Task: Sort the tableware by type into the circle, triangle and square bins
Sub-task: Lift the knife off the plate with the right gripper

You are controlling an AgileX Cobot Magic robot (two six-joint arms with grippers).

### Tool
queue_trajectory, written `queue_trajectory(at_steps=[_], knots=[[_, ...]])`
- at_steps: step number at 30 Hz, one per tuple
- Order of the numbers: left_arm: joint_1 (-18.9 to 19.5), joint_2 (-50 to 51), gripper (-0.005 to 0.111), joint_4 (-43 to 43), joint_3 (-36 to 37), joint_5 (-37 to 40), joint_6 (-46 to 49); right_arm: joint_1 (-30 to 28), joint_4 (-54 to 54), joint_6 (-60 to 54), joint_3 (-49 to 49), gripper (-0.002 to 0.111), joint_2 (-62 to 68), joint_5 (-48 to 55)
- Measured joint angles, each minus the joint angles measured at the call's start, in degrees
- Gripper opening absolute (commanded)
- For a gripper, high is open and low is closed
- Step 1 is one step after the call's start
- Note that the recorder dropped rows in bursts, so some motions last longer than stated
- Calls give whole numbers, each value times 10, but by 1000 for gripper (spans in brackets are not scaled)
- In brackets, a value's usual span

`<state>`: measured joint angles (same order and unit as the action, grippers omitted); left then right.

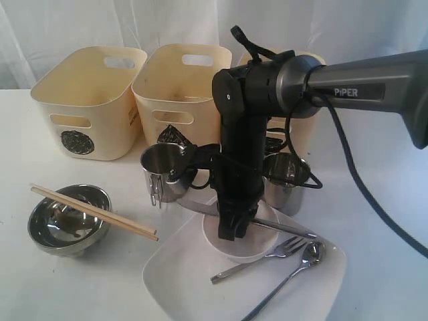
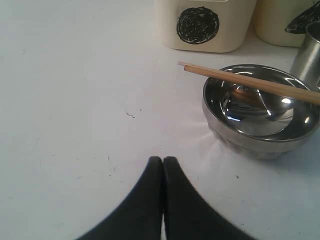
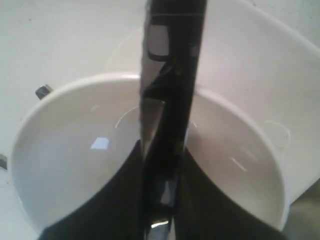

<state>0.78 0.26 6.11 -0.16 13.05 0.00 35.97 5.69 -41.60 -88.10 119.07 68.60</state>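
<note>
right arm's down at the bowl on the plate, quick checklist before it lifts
1. Right end effector down at the white bowl: ok.
2. Grip on the knife secure: cannot tell; the right wrist view is too close.
3. Bowl empty: ok.
4. Knife free of the bowl: cannot tell; it lies across the top of it, in the right gripper's fingers.
5. Left end effector shut over bare table near the steel bowl: ok.
6. Bins open-topped: ok for two; the third is mostly hidden behind the arm.
</note>
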Motion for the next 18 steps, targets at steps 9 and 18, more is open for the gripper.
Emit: queue_trajectory(at_steps=[9,18], knots=[[0,0,0,0,0,0,0,0,-18,0,0,0,-29,9],[0,0,0,0,0,0,0,0,-22,0,0,0,-95,9]])
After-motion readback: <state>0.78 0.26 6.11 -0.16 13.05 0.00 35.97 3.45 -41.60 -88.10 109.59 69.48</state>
